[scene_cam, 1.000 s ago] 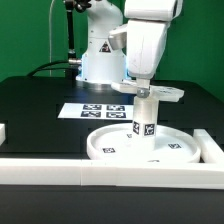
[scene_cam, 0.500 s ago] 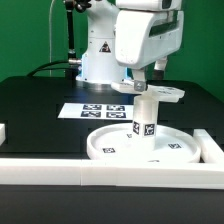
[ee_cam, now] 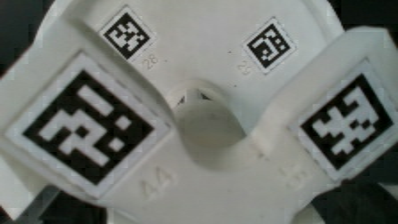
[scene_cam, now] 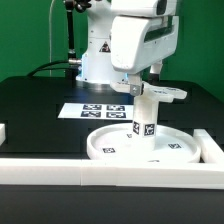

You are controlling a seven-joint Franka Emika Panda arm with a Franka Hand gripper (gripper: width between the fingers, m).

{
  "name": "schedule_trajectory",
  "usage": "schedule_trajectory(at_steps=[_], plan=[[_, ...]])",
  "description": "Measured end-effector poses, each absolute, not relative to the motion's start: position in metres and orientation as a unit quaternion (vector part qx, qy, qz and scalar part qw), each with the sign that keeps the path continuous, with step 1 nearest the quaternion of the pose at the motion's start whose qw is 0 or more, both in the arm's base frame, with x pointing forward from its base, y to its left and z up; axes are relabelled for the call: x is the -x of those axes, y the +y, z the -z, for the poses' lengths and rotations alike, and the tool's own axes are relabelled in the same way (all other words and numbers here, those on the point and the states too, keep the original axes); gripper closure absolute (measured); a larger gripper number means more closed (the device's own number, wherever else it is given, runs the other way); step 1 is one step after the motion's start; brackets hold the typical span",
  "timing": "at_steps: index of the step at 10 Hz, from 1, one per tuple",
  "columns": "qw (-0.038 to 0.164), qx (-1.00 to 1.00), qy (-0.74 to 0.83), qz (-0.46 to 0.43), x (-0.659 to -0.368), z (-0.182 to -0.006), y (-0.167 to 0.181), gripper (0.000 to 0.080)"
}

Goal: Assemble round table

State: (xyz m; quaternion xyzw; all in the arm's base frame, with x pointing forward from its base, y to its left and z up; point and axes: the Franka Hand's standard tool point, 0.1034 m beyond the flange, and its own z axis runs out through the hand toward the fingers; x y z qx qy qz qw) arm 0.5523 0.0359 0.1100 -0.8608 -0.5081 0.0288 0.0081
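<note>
The large rimmed round disc lies near the front rail. The short thick cylinder leg stands upright on its middle. The flat cross-shaped piece sits flat on top of the leg. My gripper hangs straight down over the cross-shaped piece, at its edge on the exterior view's left, and its fingertips reach the piece's level. In the wrist view the cross-shaped piece fills the picture with several tags, and my fingers show at the bottom corners. I cannot tell whether the jaws hold the piece.
The marker board lies flat behind the disc. White border rails run along the front and the exterior view's right. The robot base stands at the back.
My gripper has turned about its vertical axis. The leg and disc stay where they were; the cross-shaped piece has turned slightly.
</note>
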Motion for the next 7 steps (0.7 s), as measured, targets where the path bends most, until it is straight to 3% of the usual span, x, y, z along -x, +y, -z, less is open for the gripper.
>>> schedule_trajectory(at_steps=[7], plan=[[0.004, 0.872, -0.489, -0.02, -0.5555, -0.1104, 0.0393, 0.015]])
